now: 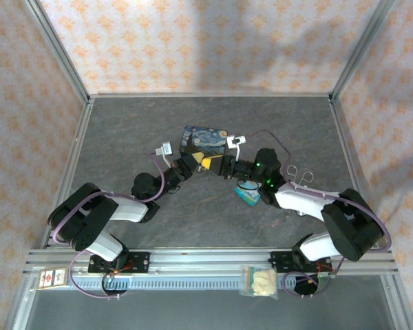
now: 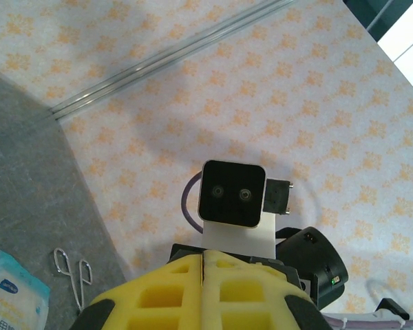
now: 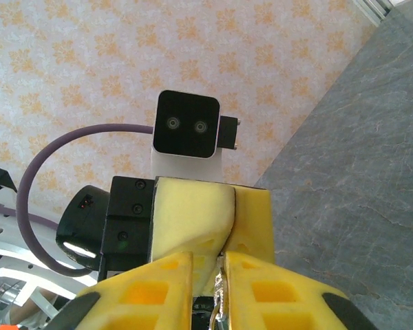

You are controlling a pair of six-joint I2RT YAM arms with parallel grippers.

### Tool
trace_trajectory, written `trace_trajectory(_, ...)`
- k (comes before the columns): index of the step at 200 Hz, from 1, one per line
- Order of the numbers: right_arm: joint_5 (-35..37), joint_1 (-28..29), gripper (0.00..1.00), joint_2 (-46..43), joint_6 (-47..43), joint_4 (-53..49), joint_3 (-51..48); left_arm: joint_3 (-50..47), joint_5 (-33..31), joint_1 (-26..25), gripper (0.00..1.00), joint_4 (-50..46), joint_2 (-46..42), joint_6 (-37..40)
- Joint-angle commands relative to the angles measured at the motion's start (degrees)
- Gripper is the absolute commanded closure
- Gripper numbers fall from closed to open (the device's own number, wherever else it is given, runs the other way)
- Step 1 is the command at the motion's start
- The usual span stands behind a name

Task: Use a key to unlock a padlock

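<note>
1. Padlock: I cannot tell for certain where it sits. The two claws meet tip to tip at mid desk (image 1: 124,130), just in front of the blue tin (image 1: 205,137).
2. The left claw (image 2: 202,265) has its fingers pressed together with only a thin seam between; I cannot tell what it grips.
3. The right claw (image 3: 208,275) is narrow, nipping a small silvery piece (image 3: 219,306).
4. A teal sachet (image 1: 248,196) lies beside the right arm.

Blue painted tin (image 1: 201,137), small blue packet (image 1: 248,196), wire clips (image 1: 299,177), grey table (image 1: 158,120)
</note>
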Motion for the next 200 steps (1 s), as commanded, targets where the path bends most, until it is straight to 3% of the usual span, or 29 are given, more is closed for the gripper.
trace_trajectory(1,0.13,0.51,0.77,0.61,0.09,3.70,0.38,-0.45,-1.54,-0.88,1.00,9.98,0.39,-0.85)
trace_trajectory(50,0.13,0.92,0.77,2.14,-0.13,2.95,0.77,-0.69,-2.72,-1.30,1.00,13.05,1.48,-1.79)
trace_trajectory(104,0.52,0.92,1.00,2.05,-0.42,2.41,0.60,-1.23,-3.89,-1.28,1.00,12.67,0.66,-1.24)
trace_trajectory(121,0.79,0.92,1.00,2.12,-1.02,2.06,0.76,-1.02,-3.73,-1.28,1.00,12.97,0.59,-1.60)
trace_trajectory(141,1.68,0.92,1.00,0.84,-5.85,-4.01,1.55,-2.72,-5.97,-0.66,0.41,11.93,-1.03,-1.58)
trace_trajectory(148,2.50,0.92,1.00,-0.01,-8.64,-7.64,2.19,-3.56,-6.55,-0.03,0.27,10.58,-2.06,-1.19)
trace_trajectory(171,6.47,0.97,1.00,-2.58,-18.16,-20.19,4.61,-4.71,-6.86,2.36,0.12,2.99,-5.45,0.53)
trace_trajectory(180,7.59,0.92,1.00,-3.16,-21.78,-24.34,5.82,-4.76,-6.51,3.28,0.02,-0.20,-6.40,1.33)
trace_trajectory(200,9.80,1.05,1.00,-4.12,-28.43,-30.18,7.38,-4.69,-6.09,4.30,0.01,-4.87,-8.37,2.92)
